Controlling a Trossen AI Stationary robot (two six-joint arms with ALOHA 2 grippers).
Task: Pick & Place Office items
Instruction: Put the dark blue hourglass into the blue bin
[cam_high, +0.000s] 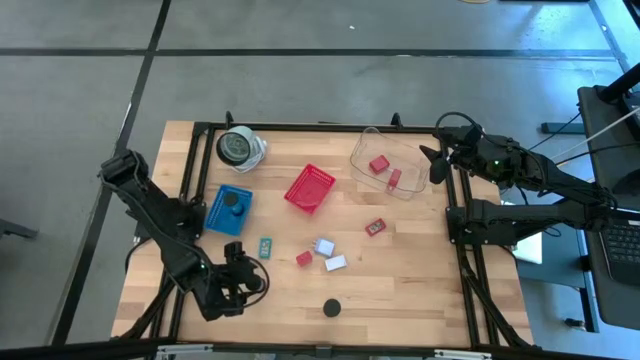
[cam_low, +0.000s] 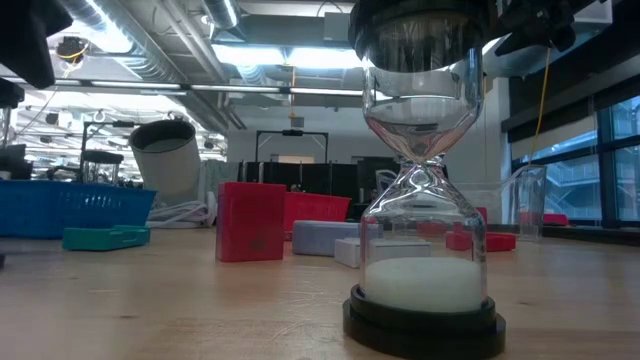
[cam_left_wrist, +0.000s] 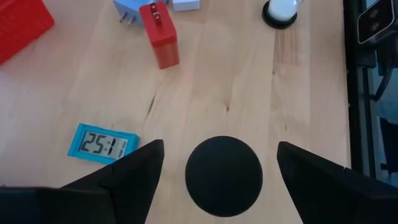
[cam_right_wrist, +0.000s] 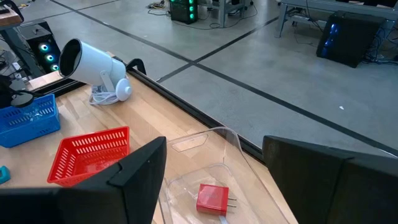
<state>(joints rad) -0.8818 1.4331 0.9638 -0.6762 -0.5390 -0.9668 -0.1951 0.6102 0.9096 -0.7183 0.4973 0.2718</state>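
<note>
Right under the left wrist camera stands a black-capped hourglass, upright on the wooden table (cam_left_wrist: 298, 93). The left gripper (cam_left_wrist: 219, 149) is over it at the table's near-left part, jaws spread wide, one finger on each side and neither touching it. The hourglass looks tall and smooth (with a body to grip below the cap), but I'd worry that the fingers close over the top and it skids away or pops out.

Just beside it is the teal digital clock (cam_left_wrist: 102, 143), which a drifting finger could nudge. The red charger (cam_left_wrist: 160, 34) is farther off; the hourglass would tip easily on a sweep.

The right gripper (cam_high: 435, 162) waits part open above the clear container (cam_high: 385, 160).
</note>
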